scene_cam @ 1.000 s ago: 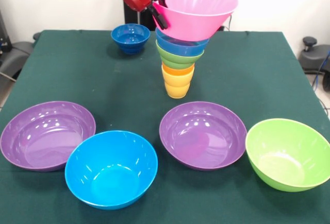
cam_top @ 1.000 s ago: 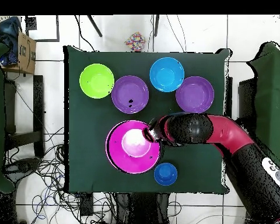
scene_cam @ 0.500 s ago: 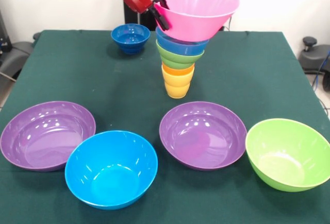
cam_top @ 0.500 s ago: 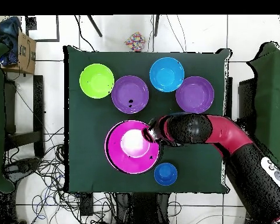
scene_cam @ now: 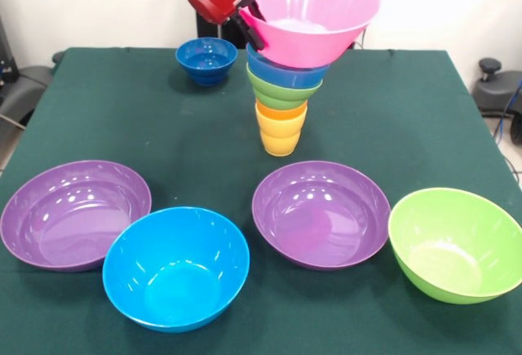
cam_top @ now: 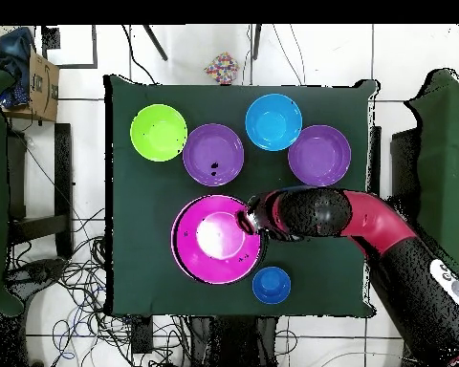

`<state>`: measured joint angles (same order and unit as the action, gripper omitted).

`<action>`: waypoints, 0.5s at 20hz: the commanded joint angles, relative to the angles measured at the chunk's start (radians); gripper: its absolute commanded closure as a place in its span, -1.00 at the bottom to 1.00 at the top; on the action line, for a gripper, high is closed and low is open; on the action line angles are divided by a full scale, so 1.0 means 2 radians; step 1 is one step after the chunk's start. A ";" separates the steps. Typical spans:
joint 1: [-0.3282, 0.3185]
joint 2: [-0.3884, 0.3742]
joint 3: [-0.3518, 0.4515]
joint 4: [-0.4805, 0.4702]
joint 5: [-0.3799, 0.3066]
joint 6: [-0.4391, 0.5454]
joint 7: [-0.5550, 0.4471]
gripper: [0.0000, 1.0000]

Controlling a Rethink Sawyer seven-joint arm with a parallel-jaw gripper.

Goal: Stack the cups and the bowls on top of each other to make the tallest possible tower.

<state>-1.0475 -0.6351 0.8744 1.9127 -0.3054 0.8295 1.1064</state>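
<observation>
Since the earlier frames the large pink bowl (scene_cam: 310, 12) has sunk a little and tipped further, so I now see more of its pale inside from the front. My hand (scene_cam: 249, 22) is pinched on the bowl's rim at the side toward the small dark blue bowl (scene_cam: 206, 59), one dark finger (scene_cam: 254, 32) lying against the outer wall. The pink bowl hangs tilted right over the tower (scene_cam: 284, 102); I cannot tell whether its base touches the light blue bowl (scene_cam: 285, 72) on top. Below that sit the small green bowl (scene_cam: 283, 92), then the orange cup (scene_cam: 281, 113) nested in the yellow cup (scene_cam: 280, 136), which stands on the green desk (scene_cam: 122, 118) around its middle, nearer the far edge.

Along the near edge lie four large bowls, mouths up: a purple bowl (scene_cam: 75, 212) toward the left corner, a blue bowl (scene_cam: 176, 267) beside it, a second purple bowl (scene_cam: 320, 212), and a green bowl (scene_cam: 455, 243) at the right corner. From overhead the pink bowl hides the tower entirely.
</observation>
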 commanded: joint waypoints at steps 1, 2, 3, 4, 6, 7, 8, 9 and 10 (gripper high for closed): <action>0.002 0.029 -0.015 0.014 -0.032 -0.035 -0.003 1.00; 0.001 0.029 -0.015 0.014 -0.033 -0.034 -0.003 1.00; -0.001 0.028 -0.014 0.015 -0.033 -0.032 -0.004 1.00; -0.002 0.027 -0.013 0.014 -0.031 -0.028 -0.005 1.00; -0.004 0.022 -0.009 0.012 -0.027 -0.021 -0.006 1.00; -0.002 0.019 -0.007 0.010 -0.025 -0.017 -0.005 1.00; -0.001 0.016 -0.006 0.008 -0.022 -0.012 -0.004 1.00; -0.001 0.014 -0.005 0.008 -0.021 -0.009 -0.004 1.00; 0.004 0.011 -0.004 0.004 -0.018 -0.003 -0.003 1.00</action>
<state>-1.0605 -0.6221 0.8746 1.9125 -0.3075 0.8276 1.1064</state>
